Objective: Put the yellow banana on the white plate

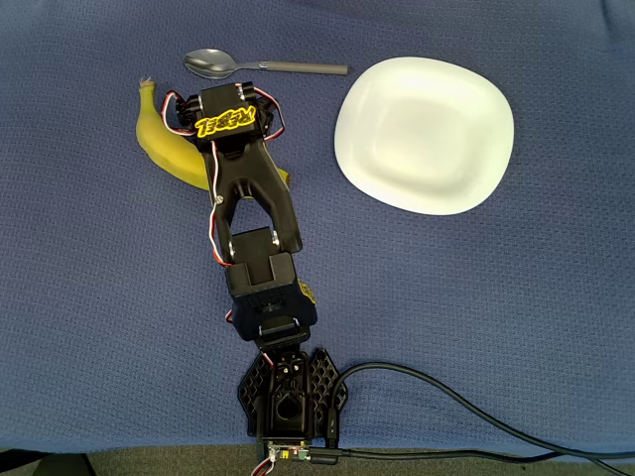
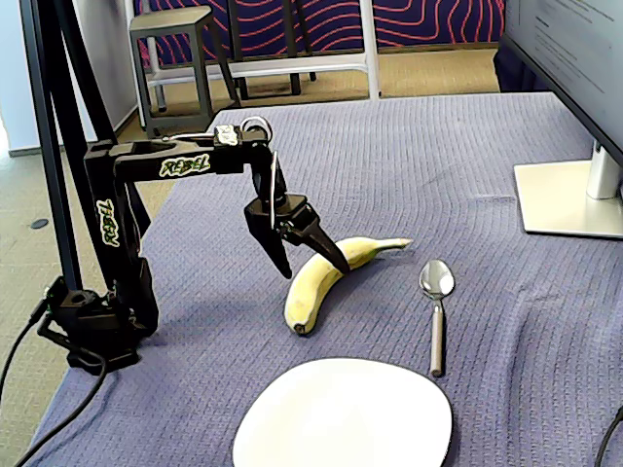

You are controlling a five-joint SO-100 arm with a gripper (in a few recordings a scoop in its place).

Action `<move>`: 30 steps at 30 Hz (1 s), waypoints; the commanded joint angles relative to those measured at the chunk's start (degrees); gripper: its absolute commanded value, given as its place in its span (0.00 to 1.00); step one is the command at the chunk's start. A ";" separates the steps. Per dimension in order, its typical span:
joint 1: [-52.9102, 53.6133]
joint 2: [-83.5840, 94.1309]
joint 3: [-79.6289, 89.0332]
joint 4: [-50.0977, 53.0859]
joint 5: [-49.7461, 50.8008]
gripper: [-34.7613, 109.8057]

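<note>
- Lying on the blue cloth-covered table (image 1: 89, 297): the yellow banana (image 2: 321, 280), curved, stem toward the spoon side, resting toward the far edge in the overhead view (image 1: 159, 139).
- Just past the banana's stem in the overhead view, a metal spoon (image 1: 263, 65) with a dark handle, parallel to the far edge, bowl near the stem but not touching it; in the fixed view (image 2: 436, 311), lying to the right of the banana, apart from it.
- To the right of the spoon handle overhead, the white plate (image 1: 427, 134), bare, well apart from the banana; in the fixed view at the near edge (image 2: 292, 428), its lower rim cut off by the frame.
- Hanging over the banana's middle, the black gripper (image 2: 313, 263), fingers spread apart, tips pointing down on either side of the fruit; contact with the peel hard to judge.
- Overhead, most of the banana's middle and far end covered by the arm (image 1: 243, 169), only the stem half and a sliver beyond showing.
- At the right edge of the fixed view, a monitor stand (image 2: 569, 195) on the table, partly cut off.
- Behind the table, a stool (image 2: 175, 49) on the floor.
- Black cables (image 1: 466, 407) trailing from the arm's base toward the near right corner.
</note>
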 commanded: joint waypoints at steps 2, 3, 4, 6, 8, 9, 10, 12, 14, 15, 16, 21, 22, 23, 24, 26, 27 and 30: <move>-1.23 -1.14 -2.55 -0.97 4.48 0.58; -1.67 -1.85 -2.46 -1.05 4.66 0.58; -2.11 -2.37 -2.37 -1.05 5.01 0.58; -2.72 -3.43 -2.11 -1.05 5.63 0.58; -3.96 -4.75 -2.37 -0.97 5.89 0.58; -4.48 -5.27 -2.90 -0.88 6.15 0.58; -5.27 -5.98 -3.60 -0.62 6.06 0.58; -7.21 -8.09 -5.62 1.32 6.15 0.58; -8.17 -9.84 -7.29 2.55 7.03 0.58; -8.53 -10.63 -7.82 2.72 7.29 0.58; -8.79 -11.60 -8.35 2.72 7.47 0.57; -9.76 -15.38 -11.51 2.72 7.47 0.58; -10.11 -15.91 -12.04 2.90 7.47 0.58; -10.28 -16.52 -12.57 2.90 7.56 0.58; -10.46 -17.14 -13.10 2.99 7.82 0.58; -10.72 -18.28 -14.24 3.08 8.44 0.57; -10.90 -18.90 -14.77 3.25 8.53 0.57; -11.34 -20.48 -15.73 3.34 9.32 0.56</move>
